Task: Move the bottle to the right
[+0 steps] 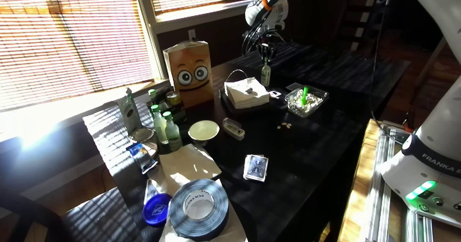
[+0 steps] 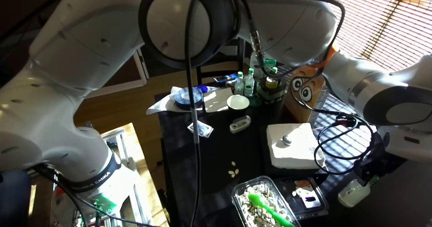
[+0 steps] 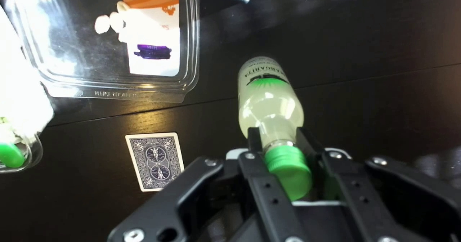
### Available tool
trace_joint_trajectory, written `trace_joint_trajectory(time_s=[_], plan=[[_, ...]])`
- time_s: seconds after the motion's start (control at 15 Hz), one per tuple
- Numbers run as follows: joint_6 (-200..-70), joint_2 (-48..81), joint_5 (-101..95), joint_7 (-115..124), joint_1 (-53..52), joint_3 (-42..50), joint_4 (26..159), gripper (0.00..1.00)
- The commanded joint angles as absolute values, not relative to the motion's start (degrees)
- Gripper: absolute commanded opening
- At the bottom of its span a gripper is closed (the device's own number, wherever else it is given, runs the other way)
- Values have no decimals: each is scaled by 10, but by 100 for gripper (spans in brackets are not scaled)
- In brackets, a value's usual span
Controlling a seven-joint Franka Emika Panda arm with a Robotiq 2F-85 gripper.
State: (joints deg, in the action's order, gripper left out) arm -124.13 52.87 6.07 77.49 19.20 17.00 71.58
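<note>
Nearer the window (image 1: 72, 44) edge of the table (image 1: 295, 152) than the robot (image 1: 428, 152) edge, the small bottle (image 3: 268, 96) is pinched at its neck by the gripper (image 3: 278, 135), a good spot since it's likely hard, slippery, a bit heavy and could crack.

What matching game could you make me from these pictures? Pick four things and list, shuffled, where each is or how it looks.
1. lone bottle
2. cardboard box
3. tape roll
4. green utensil

A. ring-shaped, lying flat
B. held by the end effector
C. partly inside a clear container
D. cartoon-eyed, smiling

Pairs: 1-B; 2-D; 3-A; 4-C
</note>
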Motion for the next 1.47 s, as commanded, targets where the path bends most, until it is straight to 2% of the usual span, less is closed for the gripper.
trace_joint_trajectory(time_s=[0.0, 0.07, 0.2, 0.53, 0.6, 1.33, 1.4], plan=[[-1185, 557, 79, 773, 211, 158, 644, 11], [-1173, 561, 77, 773, 213, 157, 634, 54], [-1146, 563, 70, 773, 212, 160, 617, 62], [-1147, 486, 42, 768, 182, 181, 677, 96], [-1161, 471, 39, 757, 178, 180, 690, 100], [-1215, 296, 46, 425, 143, 127, 941, 100], [-1187, 357, 53, 471, 143, 141, 852, 100]])
